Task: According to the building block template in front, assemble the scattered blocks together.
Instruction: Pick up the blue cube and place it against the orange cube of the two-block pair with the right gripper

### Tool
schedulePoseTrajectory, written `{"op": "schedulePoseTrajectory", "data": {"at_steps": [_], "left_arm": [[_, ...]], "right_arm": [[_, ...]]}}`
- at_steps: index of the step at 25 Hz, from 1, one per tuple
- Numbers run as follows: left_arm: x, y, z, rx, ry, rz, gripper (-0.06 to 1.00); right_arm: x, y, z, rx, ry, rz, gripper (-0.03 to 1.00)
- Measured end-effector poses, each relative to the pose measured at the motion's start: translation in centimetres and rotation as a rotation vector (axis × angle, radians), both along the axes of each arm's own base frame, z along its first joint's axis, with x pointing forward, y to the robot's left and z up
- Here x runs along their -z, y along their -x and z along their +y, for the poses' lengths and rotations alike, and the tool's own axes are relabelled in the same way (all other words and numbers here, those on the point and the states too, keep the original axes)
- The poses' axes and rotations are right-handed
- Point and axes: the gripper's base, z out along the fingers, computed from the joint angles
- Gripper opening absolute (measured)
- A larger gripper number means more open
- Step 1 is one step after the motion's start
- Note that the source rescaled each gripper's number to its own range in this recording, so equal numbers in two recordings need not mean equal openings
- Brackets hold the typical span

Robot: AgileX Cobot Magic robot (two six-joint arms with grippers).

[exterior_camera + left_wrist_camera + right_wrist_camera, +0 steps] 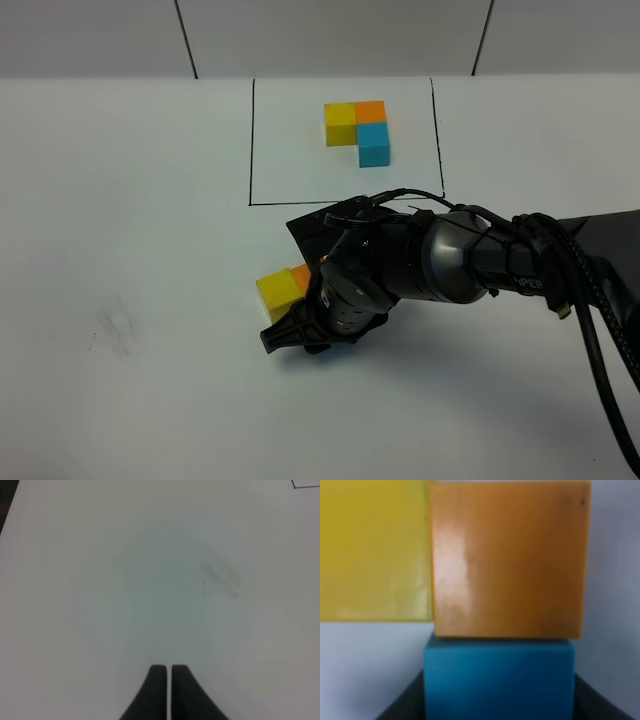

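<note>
The template is an L of yellow, orange and light blue cubes inside a thin black drawn rectangle at the back. Two loose cubes, yellow and orange, sit side by side touching in front of it. My right gripper is low beside them. In the right wrist view it is shut on the loose light blue cube, which presses against the orange cube, with the yellow cube next to it. My left gripper is shut and empty over bare table.
The white table has a faint grey smudge at the left, which also shows in the left wrist view. The right arm and its cables stretch in from the right edge.
</note>
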Motion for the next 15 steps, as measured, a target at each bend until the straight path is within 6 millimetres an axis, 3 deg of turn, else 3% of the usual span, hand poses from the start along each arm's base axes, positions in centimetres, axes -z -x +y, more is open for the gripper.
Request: {"op": "schedulePoseTrajectory", "data": {"at_steps": [15], "left_arm": [[0.0, 0.0, 0.0, 0.0, 0.0, 0.0, 0.0]], "right_arm": [[0.06, 0.2, -0.2, -0.064, 0.042, 0.015, 0.47]]}}
